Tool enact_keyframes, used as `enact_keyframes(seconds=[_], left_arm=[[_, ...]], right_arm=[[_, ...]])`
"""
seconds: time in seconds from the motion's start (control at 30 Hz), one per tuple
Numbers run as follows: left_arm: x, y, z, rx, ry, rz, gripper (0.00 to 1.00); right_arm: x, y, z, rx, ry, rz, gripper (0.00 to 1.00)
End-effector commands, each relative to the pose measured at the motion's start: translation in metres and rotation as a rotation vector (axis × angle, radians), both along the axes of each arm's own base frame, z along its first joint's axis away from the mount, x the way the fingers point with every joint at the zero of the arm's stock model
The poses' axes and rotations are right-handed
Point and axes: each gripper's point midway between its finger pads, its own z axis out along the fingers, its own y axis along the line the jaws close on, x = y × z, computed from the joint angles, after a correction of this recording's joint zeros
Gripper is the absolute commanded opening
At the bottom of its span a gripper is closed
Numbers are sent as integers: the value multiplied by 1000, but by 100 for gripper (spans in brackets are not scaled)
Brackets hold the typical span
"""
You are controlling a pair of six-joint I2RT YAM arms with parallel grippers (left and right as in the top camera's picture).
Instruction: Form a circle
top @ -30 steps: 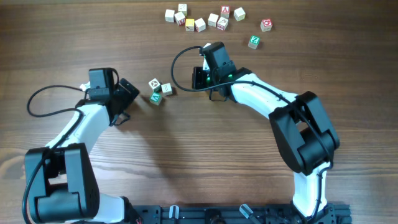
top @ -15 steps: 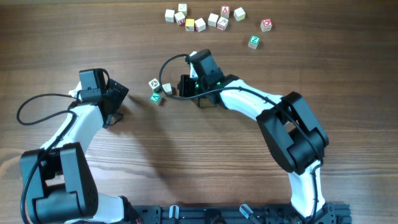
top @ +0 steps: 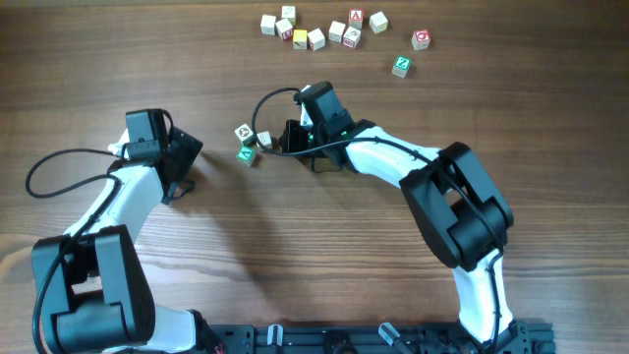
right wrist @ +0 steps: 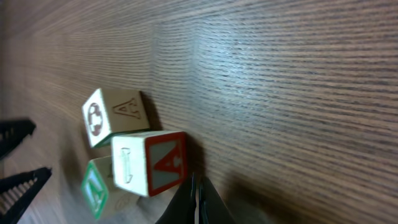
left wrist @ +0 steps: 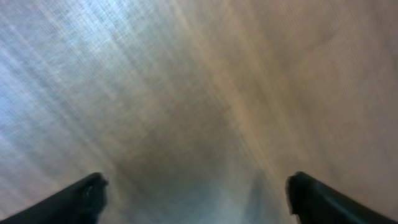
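Three small wooden letter cubes form the circle (top: 251,142), a tight group left of the table's middle. The right wrist view shows one with a dark brown ring and letter (right wrist: 115,115), one with a red A (right wrist: 152,163) and a green-faced one (right wrist: 96,186). My right gripper (top: 277,142) is shut with nothing in it. Its joined tips (right wrist: 198,186) rest against the lower right corner of the red A cube. My left gripper (top: 195,149) stands open a little to the left of the group. The blurred left wrist view has only bare wood between its fingers (left wrist: 74,199).
Several loose letter cubes (top: 319,29) lie in a row along the far edge. Two more sit apart at the far right, a red one (top: 421,39) and a green one (top: 401,66). A black cable (top: 270,98) loops above the right wrist.
My right gripper has slid left, up against the group of cubes. The left arm has drawn back to the left, away from them. The cubes have barely shifted.
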Motion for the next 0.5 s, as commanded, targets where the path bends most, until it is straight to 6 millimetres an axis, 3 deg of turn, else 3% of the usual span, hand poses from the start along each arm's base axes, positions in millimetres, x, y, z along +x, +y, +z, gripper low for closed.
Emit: enact_keyframes(seconds=[0.0, 0.07, 0.17, 0.47], left_arm=[[-18, 2, -12, 10, 80, 2, 77], [-19, 2, -13, 9, 86, 3, 75], [-17, 2, -12, 10, 78, 3, 82], [-16, 2, -11, 11, 70, 3, 83]], right_arm=[[2, -1, -11, 3, 26, -28, 5], [3, 0, -11, 7, 27, -33, 5], [4, 1, -10, 12, 21, -33, 5], [-2, 11, -1, 69, 18, 31, 5]])
